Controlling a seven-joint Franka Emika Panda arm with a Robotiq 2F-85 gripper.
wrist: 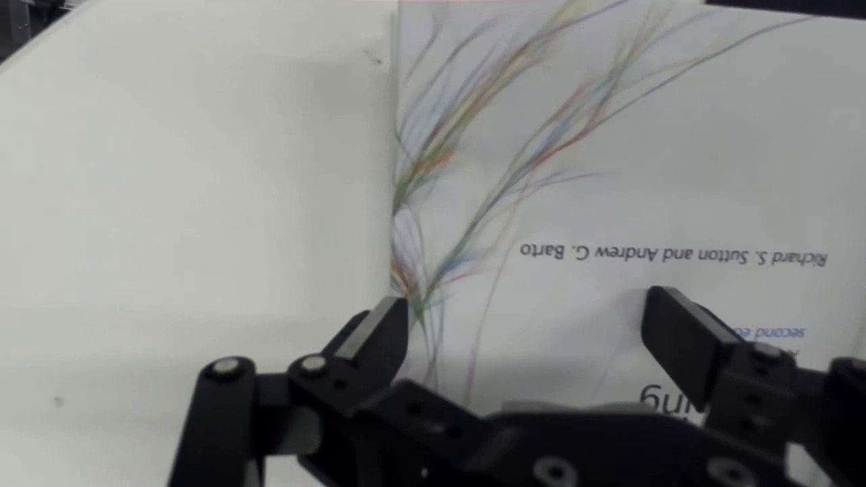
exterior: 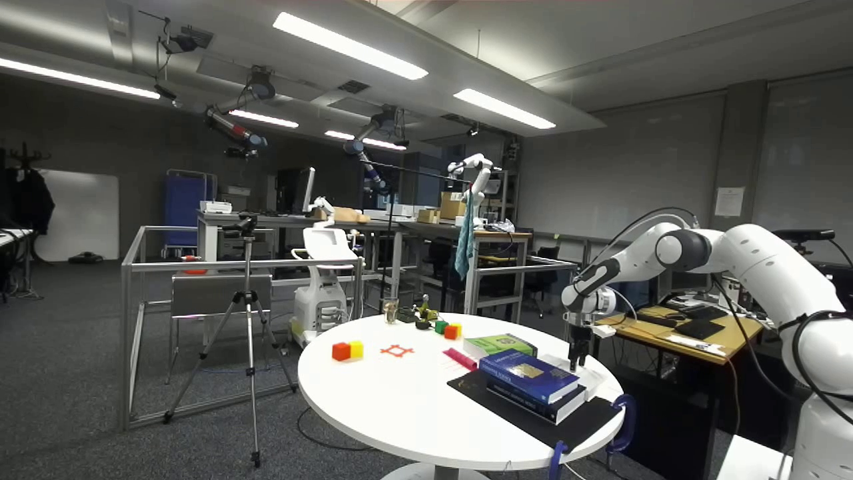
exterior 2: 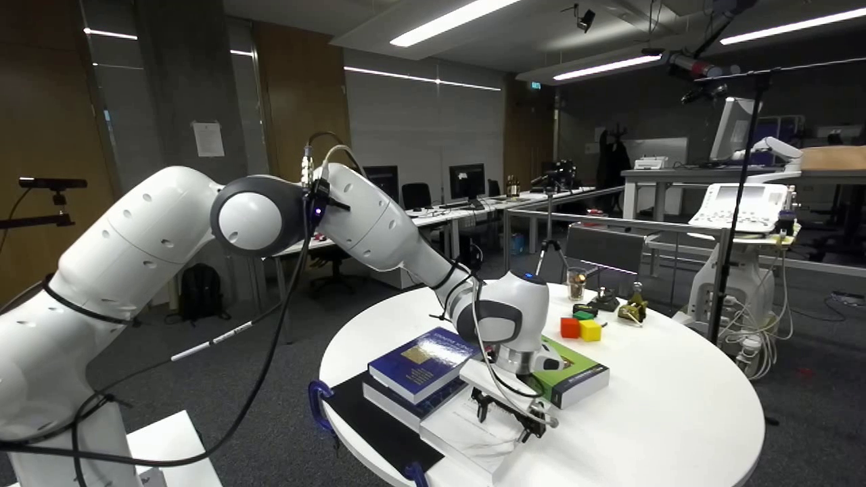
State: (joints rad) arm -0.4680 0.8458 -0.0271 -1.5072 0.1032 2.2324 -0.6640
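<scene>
My gripper [wrist: 526, 303] is open above a white book [wrist: 609, 169] with coloured branching lines and small print on its cover. Nothing is between its fingers. In the wrist view the left fingertip lies over the book's edge, the right one over the cover; whether they touch it I cannot tell. In an exterior view the gripper [exterior 2: 504, 426] points down over the white book [exterior 2: 450, 421]. Beside that book, a blue book [exterior 2: 423, 362] rests on a thick dark book [exterior 2: 392, 404]. On the gripper's other side lies a green book [exterior 2: 582, 379].
The books are on a round white table [exterior: 373, 400], partly over a black mat [exterior: 466, 385]. Blue clamps [exterior: 623, 423] grip the table edge. Farther off are a pink item [exterior: 458, 359], red [exterior: 341, 351] and yellow blocks [exterior: 356, 349], a red outline shape [exterior: 397, 350] and a glass [exterior: 390, 311].
</scene>
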